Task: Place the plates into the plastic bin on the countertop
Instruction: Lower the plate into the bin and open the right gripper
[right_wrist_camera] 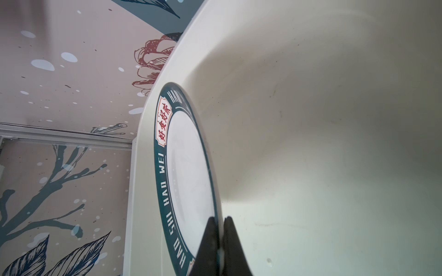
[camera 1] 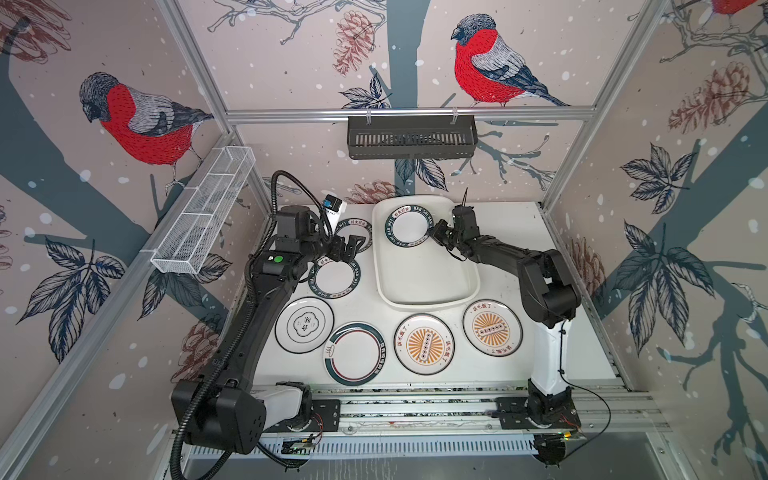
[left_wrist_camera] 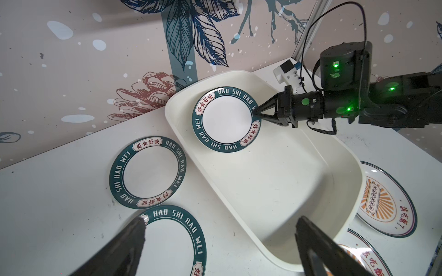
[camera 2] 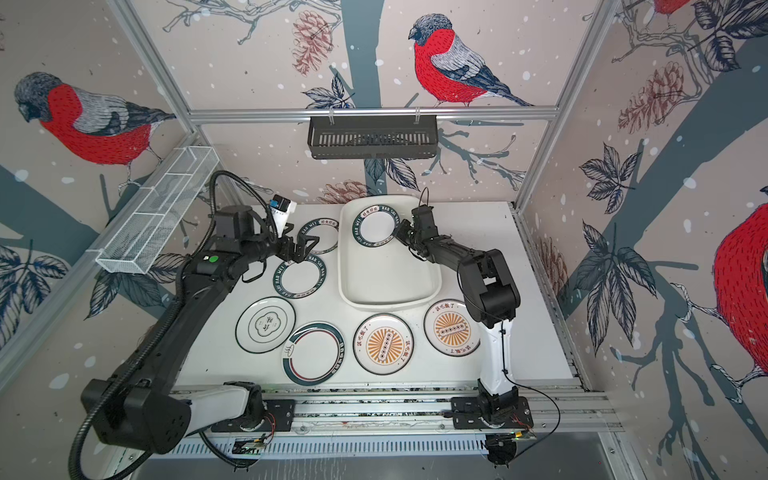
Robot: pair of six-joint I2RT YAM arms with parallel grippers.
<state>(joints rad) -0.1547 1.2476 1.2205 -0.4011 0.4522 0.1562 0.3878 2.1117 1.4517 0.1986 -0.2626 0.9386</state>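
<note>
The right gripper is clenched on the rim of a teal-lettered plate. In the right wrist view its fingertips are pressed together over that rim. The held plate is inside the bin, in the bin's far-left corner, with the gripper reaching in from the bin's right side. In the left wrist view a shadow lies on the bin floor under the plate. I cannot tell whether the plate touches the floor. The rest of the bin holds nothing.

The left gripper is spread wide and grips nothing. It hangs just left of the bin over the countertop, above the gap between two other lettered plates. The far plate lies flat beside the bin's far-left corner. The near plate lies flat beside the bin's left wall, and one finger shows over its rim.

Four plates lie flat on the countertop on the bin's near side. Two sunburst plates lie just beside the bin's near rim. A ringed plate and an emblem plate lie near-left of the bin.
</note>
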